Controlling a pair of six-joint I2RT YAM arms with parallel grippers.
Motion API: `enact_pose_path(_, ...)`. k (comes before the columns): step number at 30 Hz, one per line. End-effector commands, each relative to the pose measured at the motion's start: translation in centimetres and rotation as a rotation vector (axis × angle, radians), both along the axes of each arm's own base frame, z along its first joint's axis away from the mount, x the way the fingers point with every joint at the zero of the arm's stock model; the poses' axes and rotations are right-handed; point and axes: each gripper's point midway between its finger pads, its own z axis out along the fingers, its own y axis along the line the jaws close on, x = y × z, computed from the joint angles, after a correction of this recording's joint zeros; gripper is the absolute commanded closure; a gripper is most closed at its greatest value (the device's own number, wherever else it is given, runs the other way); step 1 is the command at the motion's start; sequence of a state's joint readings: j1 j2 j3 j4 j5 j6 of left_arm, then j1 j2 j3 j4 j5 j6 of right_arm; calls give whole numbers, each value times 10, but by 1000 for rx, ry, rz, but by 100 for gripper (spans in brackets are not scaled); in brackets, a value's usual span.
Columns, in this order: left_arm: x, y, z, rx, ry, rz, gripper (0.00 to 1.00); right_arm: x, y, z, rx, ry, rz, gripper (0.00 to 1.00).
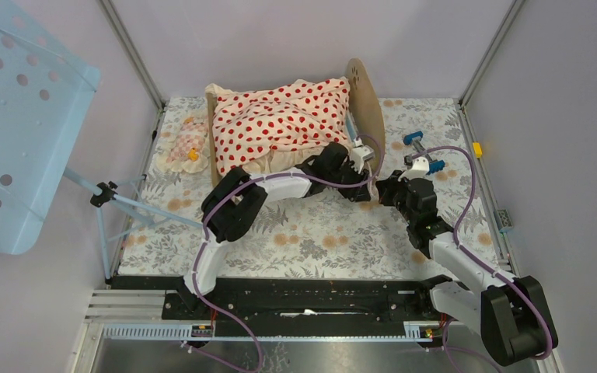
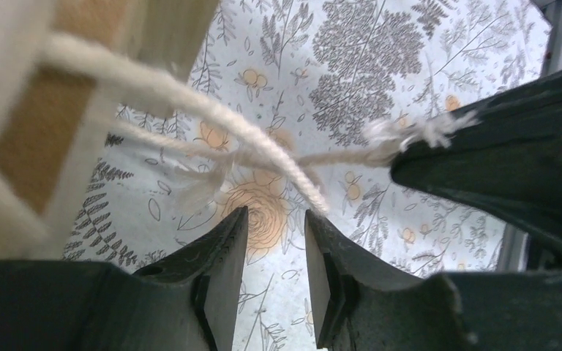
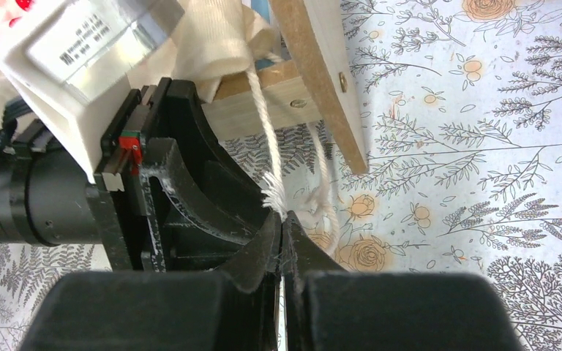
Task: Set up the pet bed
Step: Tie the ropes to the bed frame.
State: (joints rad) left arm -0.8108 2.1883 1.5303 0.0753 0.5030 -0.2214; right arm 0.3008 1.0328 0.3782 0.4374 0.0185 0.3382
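Observation:
The pet bed [image 1: 367, 101] stands at the back of the mat with its light-wood headboard on the right. The red-dotted blanket [image 1: 280, 120] covers its mattress. Two white cords hang from the bed's near corner [image 3: 263, 102]. My right gripper [image 3: 281, 219] is shut on the frayed end of one cord [image 3: 272, 191]; it sits just right of the corner in the top view [image 1: 382, 192]. My left gripper [image 2: 276, 219] is open, its jaws just under the other cord [image 2: 263, 150], which crosses above them untouched. It sits at the bed's corner [image 1: 361, 159]. The right gripper's fingers [image 2: 497, 168] hold the cord end at the right.
The pink checked pillow [image 1: 183, 148] lies left of the bed. A blue perforated panel [image 1: 23, 116] on a stand [image 1: 109, 202] leans over the left side. Small blue-tipped pieces [image 1: 424, 151] and a yellow piece [image 1: 476, 148] lie right of the headboard. The floral mat [image 1: 319, 233] covers the table.

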Motion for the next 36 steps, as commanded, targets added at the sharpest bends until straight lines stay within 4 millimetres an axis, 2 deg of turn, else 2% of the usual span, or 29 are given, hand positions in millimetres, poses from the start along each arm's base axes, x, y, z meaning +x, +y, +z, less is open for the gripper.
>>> enact_pose_path(1,10,29,-50,118,25,96,61,4,-2,13,13,-37,-25,100)
enact_pose_path(11,16,26,-46,105,-80,121,54,1,1,10,50,-24,-25,100)
enact_pose_path(17,16,31,-42,103,-165,150,53,-1,2,9,62,-20,-23,100)
enact_pose_path(25,4,41,-11,-19,-419,157,53,-1,2,9,67,-24,-23,100)
enact_pose_path(30,10,39,-15,0,-460,172,49,-1,3,9,71,-22,-19,100)
enact_pose_path(36,17,36,-14,28,-590,184,44,-2,2,9,72,-23,-19,100)
